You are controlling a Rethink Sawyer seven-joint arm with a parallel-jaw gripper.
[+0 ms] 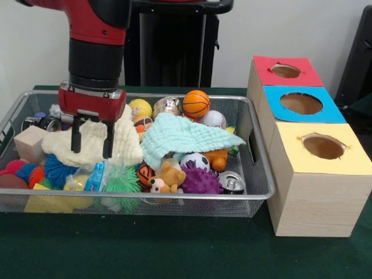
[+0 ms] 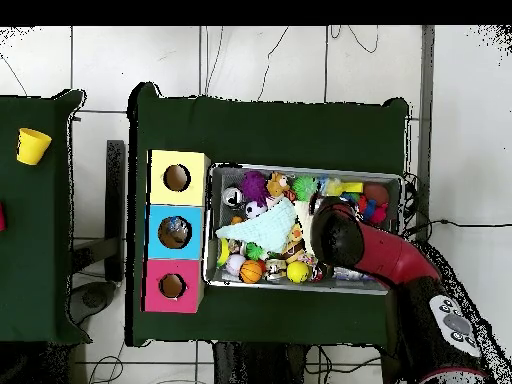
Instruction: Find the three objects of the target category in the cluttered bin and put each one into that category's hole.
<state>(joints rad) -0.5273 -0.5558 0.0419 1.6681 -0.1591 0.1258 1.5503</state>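
From the front, the hand [image 1: 92,139] hangs over the left end of the bin [image 1: 258,174], its two black fingers [image 1: 75,139] spread apart and pointing straight down onto a cream cloth [image 1: 125,145]. The tips reach the fabric but nothing is pinched between them. Most likely the cloth is the mark because it lies heaped over other things and blocks the search. A mint cloth [image 1: 186,135] is draped across the middle in the same way, half hiding a soccer ball [image 1: 195,160] and an orange toy [image 1: 216,157]. The balls are the plainest set of like things: a basketball [image 1: 196,103] sits high at the back, a baseball [image 1: 214,119] just beside it, a yellow ball [image 1: 140,108] further left. Which category is wanted I cannot tell. A teddy [image 1: 167,178], a purple spiky ball [image 1: 200,181] and a can [image 1: 233,182] crowd the near wall. Three boxes stand in a row just right of the bin, holes up so things drop in: red box [image 1: 305,72], blue box [image 1: 331,113], yellow box [image 1: 354,151].

From overhead, the arm [image 2: 385,255] covers the hand, so its grip cannot be read here. The mint cloth [image 2: 262,232] lies toward the box end of the bin [image 2: 300,170], and the yellow box [image 2: 160,162], blue box [image 2: 155,215] and red box [image 2: 155,270] line that side, touching or nearly touching it. All rest on the green table [image 2: 270,125].
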